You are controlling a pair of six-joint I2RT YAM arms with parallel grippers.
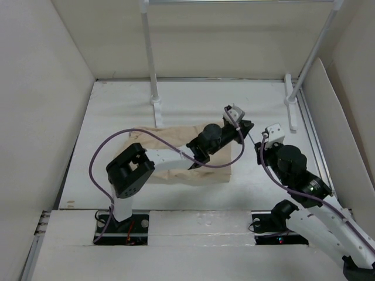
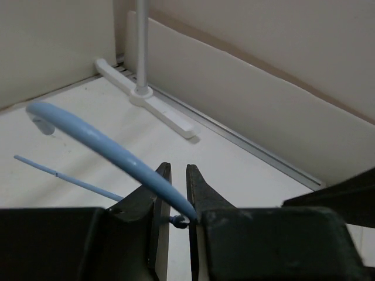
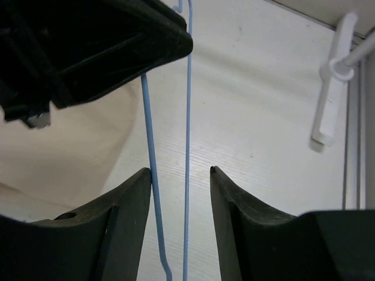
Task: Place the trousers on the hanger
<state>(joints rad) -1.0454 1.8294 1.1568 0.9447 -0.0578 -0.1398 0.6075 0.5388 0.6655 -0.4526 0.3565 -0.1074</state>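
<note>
Wrist and top views: my left claw (image 2: 177, 170) clenches the hanger (image 2: 99, 143); right claw (image 3: 180, 171) gapes around its wires; trousers (image 1: 167, 136) lie unhung on the surface (image 1: 117, 117).

trousers (image 1: 171, 136) on table (image 1: 117, 117), under left arm (image 1: 170, 157) | hanger (image 3: 188, 105) off their right edge, between left gripper (image 2: 176, 170) and right gripper (image 3: 181, 171) | rack (image 1: 149, 52) behind

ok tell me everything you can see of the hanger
The hanger is thin, smooth, pale blue wire. The left gripper is shut on the base of its curved hook, just above the twisted neck, and one straight wire runs off sideways from there. Two of its wires pass between the open fingers of the right gripper, well above the table.
</note>
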